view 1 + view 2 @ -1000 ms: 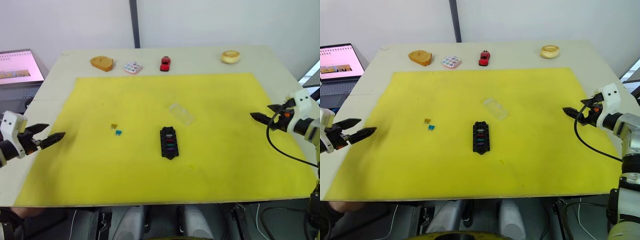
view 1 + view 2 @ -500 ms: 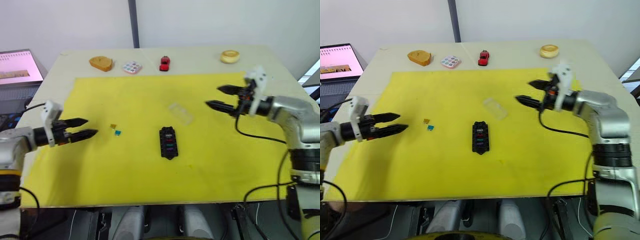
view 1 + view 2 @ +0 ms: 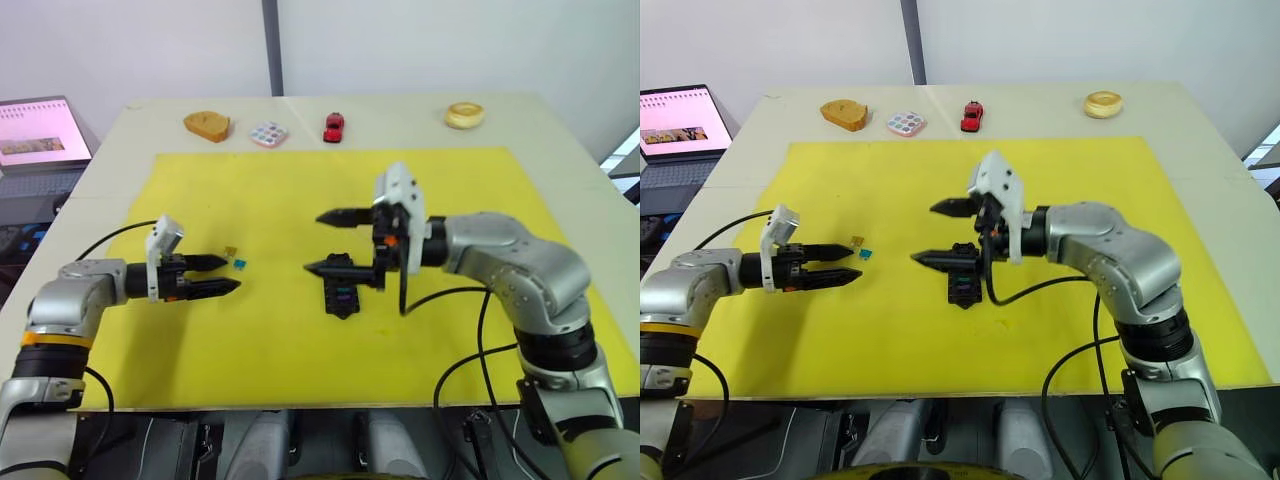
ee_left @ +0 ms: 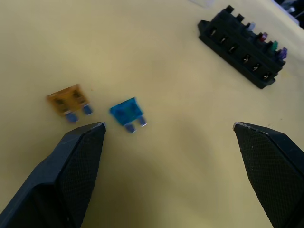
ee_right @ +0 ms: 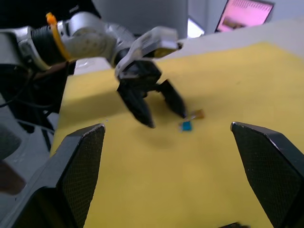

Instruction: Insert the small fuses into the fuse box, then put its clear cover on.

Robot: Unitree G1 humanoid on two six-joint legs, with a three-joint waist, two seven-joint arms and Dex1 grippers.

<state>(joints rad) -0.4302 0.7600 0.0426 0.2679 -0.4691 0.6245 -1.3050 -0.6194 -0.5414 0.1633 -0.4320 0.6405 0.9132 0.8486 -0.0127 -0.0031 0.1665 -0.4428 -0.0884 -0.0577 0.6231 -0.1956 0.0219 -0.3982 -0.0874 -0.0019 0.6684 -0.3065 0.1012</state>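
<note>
- Lying flat on the yellow mat (image 3: 450, 330), two loose fuses are seen just ahead of the left hand (image 3: 221, 275): an amber fuse (image 4: 69, 101) and a teal fuse (image 4: 127, 112), close beside each other but apart, metal blades pointing toward the hand.
- The left hand's fingers (image 4: 76, 156) are held wide apart, nothing between them.
- The fuse box (image 4: 242, 45) sits further out, beyond the left hand, with several coloured fuses already seated in one row; the slots at one end of that row appear empty.
- The right hand (image 3: 940, 233) hovers at the fuse box, fingers spread, holding nothing.
- The clear cover cannot be made out.
- Each fuse is judged very light, stiff and smooth, so it may skid or flip if nudged. A pinch across the flat plastic body is advised, blades left free for the slot.
- Two fuses are judged still to be inserted before the cover is fitted.
</note>
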